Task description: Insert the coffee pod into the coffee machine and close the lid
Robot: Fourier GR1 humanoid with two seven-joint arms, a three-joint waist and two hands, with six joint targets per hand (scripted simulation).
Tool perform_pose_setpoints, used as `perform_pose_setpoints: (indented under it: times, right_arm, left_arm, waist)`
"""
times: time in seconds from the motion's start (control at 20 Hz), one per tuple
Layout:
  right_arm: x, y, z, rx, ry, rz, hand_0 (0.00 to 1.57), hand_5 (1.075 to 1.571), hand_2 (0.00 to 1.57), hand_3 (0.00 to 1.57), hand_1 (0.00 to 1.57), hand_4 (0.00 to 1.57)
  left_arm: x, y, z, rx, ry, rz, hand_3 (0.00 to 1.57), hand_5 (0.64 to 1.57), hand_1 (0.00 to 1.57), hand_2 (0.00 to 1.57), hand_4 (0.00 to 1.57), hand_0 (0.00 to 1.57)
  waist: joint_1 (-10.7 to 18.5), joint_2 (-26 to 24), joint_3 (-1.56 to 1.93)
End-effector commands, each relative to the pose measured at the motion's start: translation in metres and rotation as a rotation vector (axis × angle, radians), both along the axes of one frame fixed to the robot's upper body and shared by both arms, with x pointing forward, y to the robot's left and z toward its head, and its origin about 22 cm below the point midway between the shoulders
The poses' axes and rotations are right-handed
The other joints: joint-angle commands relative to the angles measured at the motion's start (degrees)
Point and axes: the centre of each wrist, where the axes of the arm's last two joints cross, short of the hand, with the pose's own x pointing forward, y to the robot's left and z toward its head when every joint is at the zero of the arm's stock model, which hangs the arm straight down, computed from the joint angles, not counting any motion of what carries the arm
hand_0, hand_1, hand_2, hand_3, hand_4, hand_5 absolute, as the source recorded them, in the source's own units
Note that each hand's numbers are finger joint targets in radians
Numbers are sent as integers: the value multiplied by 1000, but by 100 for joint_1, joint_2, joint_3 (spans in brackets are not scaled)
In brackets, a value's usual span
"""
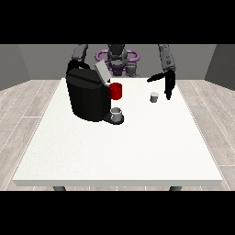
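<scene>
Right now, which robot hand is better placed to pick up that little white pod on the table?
Its own left, the robot hand at the view's right. It hangs just beside the coffee pod, fingers pointing down, not yet touching it. The other arm is mostly hidden behind the coffee machine, whose lid stands open.

No legible text or markings.

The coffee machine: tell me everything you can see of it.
The coffee machine is a bulky black box, matte like plastic, standing upright on the white table at the view's left. Its grey lid is tilted up and open. A red part shows at its front, and below it a small grey cup sits on its dark base. No hand visibly touches it.
</scene>
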Motion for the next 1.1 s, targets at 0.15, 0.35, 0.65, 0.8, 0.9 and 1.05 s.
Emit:
perform_pose_setpoints:
  times: [0.15,0.35,0.65,0.8,0.9,1.05]
  right_arm:
    - [7,-12,-7,-3,44,-42,0,1571,0,0,0,410]
    - [4,-4,-10,-36,60,-15,0,1571,0,0,0,427]
    - [6,-12,-3,-18,57,9,0,1571,0,0,0,453]
    - [21,13,9,-1,24,-15,0,1571,0,0,0,515]
    - [13,13,-2,-20,59,7,0,1571,0,0,0,527]
    - [11,9,-7,0,65,-14,0,1571,0,0,0,524]
  left_arm:
    - [0,6,-18,104,56,-35,0,1571,105,502,0,105]
    - [10,2,-21,131,121,27,429,1571,695,778,0,695]
    - [1,22,-31,274,134,-6,472,1571,580,719,0,580]
    - [15,10,-22,339,60,-35,440,1571,536,692,0,536]
    - [18,-20,-35,363,86,-29,483,1571,608,745,0,608]
    - [12,-2,-39,396,57,-39,592,1571,695,831,0,695]
  waist:
    - [99,-105,1]
    - [-38,-188,1]
    - [-175,-105,-1]
    - [-104,90,-1]
    - [-196,-94,0]
    - [-83,-149,0]
